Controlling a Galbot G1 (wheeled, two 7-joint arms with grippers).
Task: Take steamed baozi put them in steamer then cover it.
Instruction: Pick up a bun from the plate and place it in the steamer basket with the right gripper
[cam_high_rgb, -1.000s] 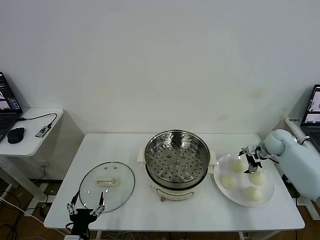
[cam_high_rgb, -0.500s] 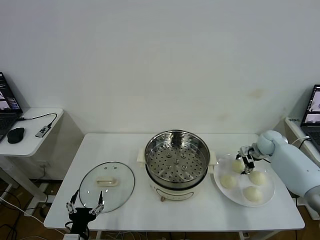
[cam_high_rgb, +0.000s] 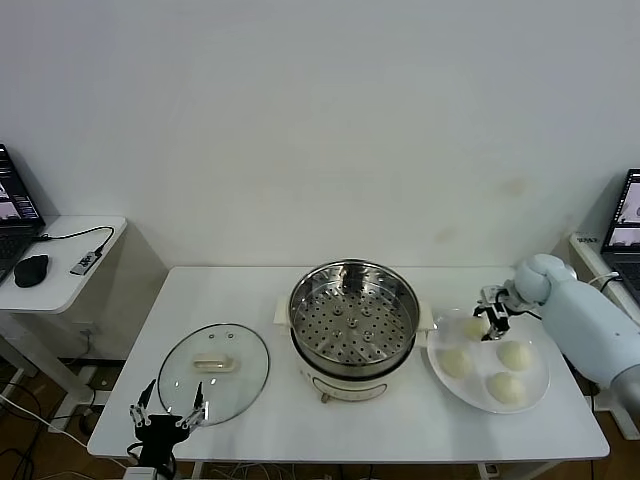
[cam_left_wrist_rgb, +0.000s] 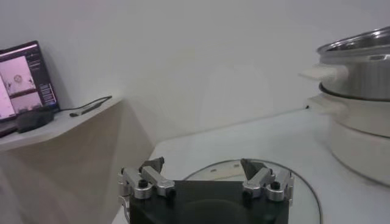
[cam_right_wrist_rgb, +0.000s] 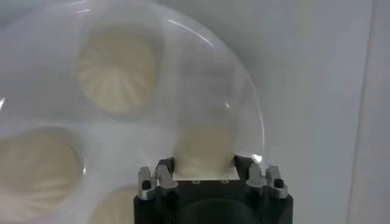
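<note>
The left claw (cam_high_rgb: 168, 417) hangs at the tabletop's (cam_high_rgb: 250, 290) near left edge, fingers spread, just in front of the lid (cam_high_rgb: 214, 371), which lies flat left of the steamer (cam_high_rgb: 354, 318). The steamer basket stands uncovered at mid-table. On the plate (cam_high_rgb: 540, 385) to its right lie four buns; three (cam_high_rgb: 506, 386) sit free. The right claw (cam_high_rgb: 490, 322) is down on the bun (cam_right_wrist_rgb: 204, 148) at the back of the plate, its fingers pinching that bun from both sides.
</note>
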